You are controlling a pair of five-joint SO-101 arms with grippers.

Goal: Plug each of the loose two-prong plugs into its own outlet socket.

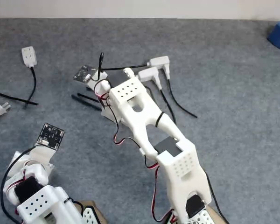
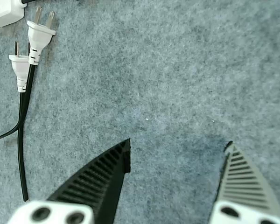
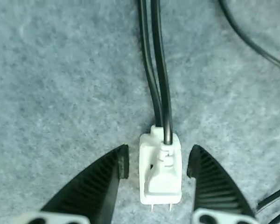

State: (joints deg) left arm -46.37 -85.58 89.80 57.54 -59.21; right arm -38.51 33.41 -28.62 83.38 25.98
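Right gripper (image 3: 158, 161): spread, straddling white two-prong plastic plug (image 3: 161, 172).
Left gripper (image 2: 178, 143): spread over grey carpet (image 2: 177, 70), 7 o'clock.

The high camera looks down from above the near edge, behind both arms, over the grey carpet (image 1: 233, 70). The left wrist camera faces down past the left gripper (image 2: 178, 142), near the carpet. The right wrist camera sits very close above a white two-prong plug (image 3: 161, 170) flanked by the right gripper (image 3: 158, 149). All three views share the carpet.
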